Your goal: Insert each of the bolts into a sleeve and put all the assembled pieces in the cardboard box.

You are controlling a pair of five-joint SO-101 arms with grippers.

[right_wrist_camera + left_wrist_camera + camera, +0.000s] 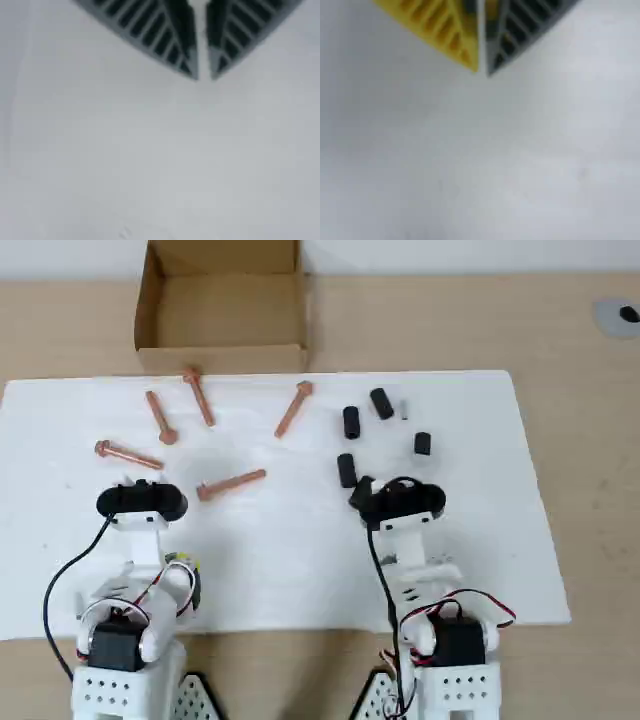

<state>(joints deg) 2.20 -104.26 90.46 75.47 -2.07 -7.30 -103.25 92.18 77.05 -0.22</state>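
Observation:
Several copper bolts lie scattered on the white sheet (300,550), among them one (231,484) near the middle and one (128,454) at the left. Several black sleeves sit to the right, the nearest (346,469) just beyond the right arm (397,502). The cardboard box (220,335) stands open past the sheet's far edge. My left gripper (482,70) points down at bare sheet, its yellow and black fingertips together with nothing between them. My right gripper (202,75) is likewise shut over bare sheet. The left arm (140,502) rests close to the bolts.
The sheet covers most of the wooden table (580,420). A small grey piece (404,410) lies among the sleeves. A grey round fitting (620,316) sits at the table's far right. Both arms reach over the near half of the sheet.

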